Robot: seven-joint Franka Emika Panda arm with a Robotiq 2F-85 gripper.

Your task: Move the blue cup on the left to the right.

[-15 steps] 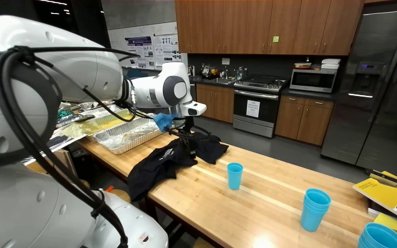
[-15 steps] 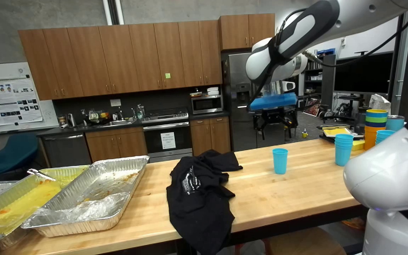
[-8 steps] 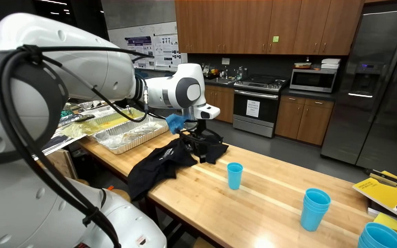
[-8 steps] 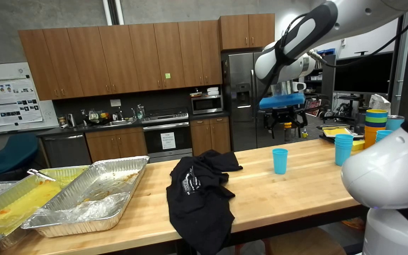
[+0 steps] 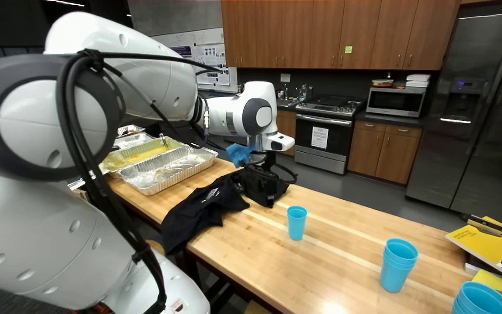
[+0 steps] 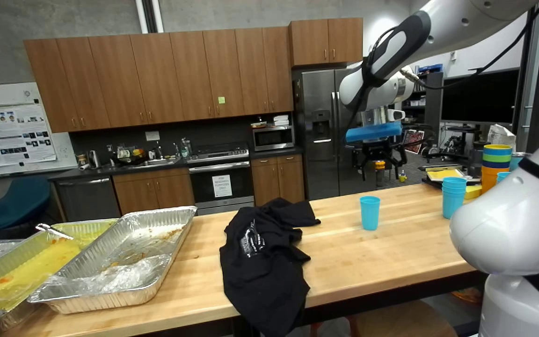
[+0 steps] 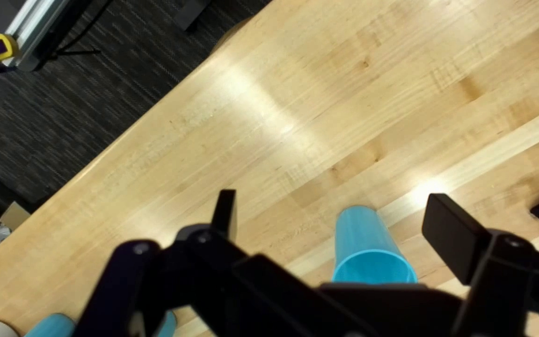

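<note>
Blue cup (image 7: 367,241) stands upright on the table (image 7: 325,84), lower right of centre in the wrist view, the gripper (image 7: 335,210) hanging clear, spread wide presumably to straddle it.

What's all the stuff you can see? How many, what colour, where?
table: 1, light wood, middle
blue cup: 1, light blue, alone on table
cup stacks: 2, light blue, table's end
mixed stack: 1, mostly orange, near them
booklet pile: 1, mostly yellow, near them
shirt: 1, black, over table's edge
foil trays: 3 or more, silver, opposite end
stove: 1, silver and black, back
counter: 2 parts, black, beside stove
wall cabinets: several, brown, above counter
microwave: 1, silver, on counter
kitchen items: several, mixed colours, on counter
fridge: 1, grey, beside counter
chair: 1, teal, near counter
arm: 1, white, over table
fingers: 2, black, apart, at arm's end
</note>
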